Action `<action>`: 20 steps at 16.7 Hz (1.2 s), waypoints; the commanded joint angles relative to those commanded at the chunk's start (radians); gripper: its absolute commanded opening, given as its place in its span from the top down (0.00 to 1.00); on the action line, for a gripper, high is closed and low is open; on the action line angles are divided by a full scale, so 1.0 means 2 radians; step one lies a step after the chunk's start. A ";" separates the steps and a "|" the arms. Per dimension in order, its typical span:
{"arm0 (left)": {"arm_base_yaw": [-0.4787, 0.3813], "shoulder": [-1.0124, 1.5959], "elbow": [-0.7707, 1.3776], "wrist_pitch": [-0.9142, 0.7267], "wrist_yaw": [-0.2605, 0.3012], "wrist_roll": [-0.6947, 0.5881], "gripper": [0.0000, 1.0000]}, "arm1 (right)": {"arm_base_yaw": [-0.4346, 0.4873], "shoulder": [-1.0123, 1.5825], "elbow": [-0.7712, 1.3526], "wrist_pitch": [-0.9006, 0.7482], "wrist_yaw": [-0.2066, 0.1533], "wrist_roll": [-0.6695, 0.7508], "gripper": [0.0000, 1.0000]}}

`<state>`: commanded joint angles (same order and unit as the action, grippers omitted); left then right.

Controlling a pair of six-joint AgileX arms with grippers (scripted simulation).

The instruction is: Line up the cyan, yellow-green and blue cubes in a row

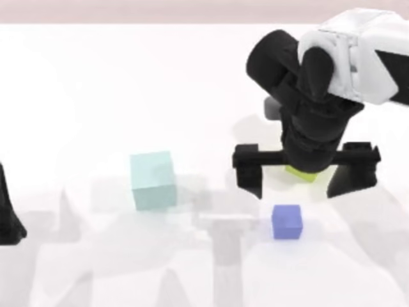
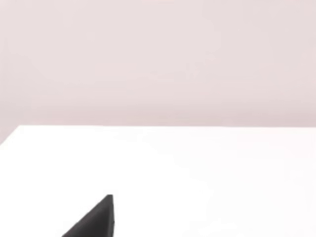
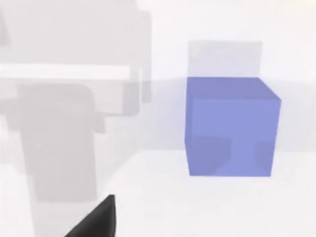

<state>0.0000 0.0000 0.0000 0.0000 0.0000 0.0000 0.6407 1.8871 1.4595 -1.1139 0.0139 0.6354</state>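
On the table [image 1: 96, 96] no row had been formed: the cyan cube [image 1: 153, 180] sat left of centre, the blue cube [image 1: 286, 221] right of centre and nearer the top view's lower edge, and only a sliver of the yellow-green cube [image 1: 301, 173] showed beneath the right arm, just above the blue one. Cyan stood well apart from the other two, so most of the lining-up looked undone. Right gripper [image 1: 305, 171] hung near the blue cube, fingers spread wide, not touching as far as the top view showed; the wrist hid most of the yellow-green cube, so how low the fingers reached could not be told. Right wrist view showed the blue cube [image 3: 231, 129] resting free on the table beyond a dark fingertip [image 3: 98, 219]. Judged: a grasp was yet to be made. Left gripper [image 1: 9, 220] sat parked at the table's left edge; whether open or closed could not be told.
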 joint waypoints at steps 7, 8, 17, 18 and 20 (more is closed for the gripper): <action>0.000 0.000 0.000 0.000 0.000 0.000 0.00 | -0.017 0.031 0.039 -0.012 -0.001 -0.078 0.00; 0.000 0.000 0.000 0.000 0.000 0.000 0.00 | -0.023 0.041 0.051 -0.017 -0.001 -0.107 0.00; 0.000 0.000 0.000 0.000 0.000 0.000 0.00 | -0.090 0.141 0.173 -0.065 -0.006 -0.480 0.00; 0.000 0.000 0.000 0.000 0.000 0.000 0.00 | -0.097 0.149 0.184 -0.068 -0.006 -0.515 0.00; 0.000 0.000 0.000 0.000 0.000 0.000 0.00 | -0.109 0.159 0.204 -0.072 -0.006 -0.569 0.00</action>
<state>0.0000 0.0000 0.0000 0.0000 0.0000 0.0000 0.4219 2.2045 1.8679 -1.2572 0.0017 -0.5017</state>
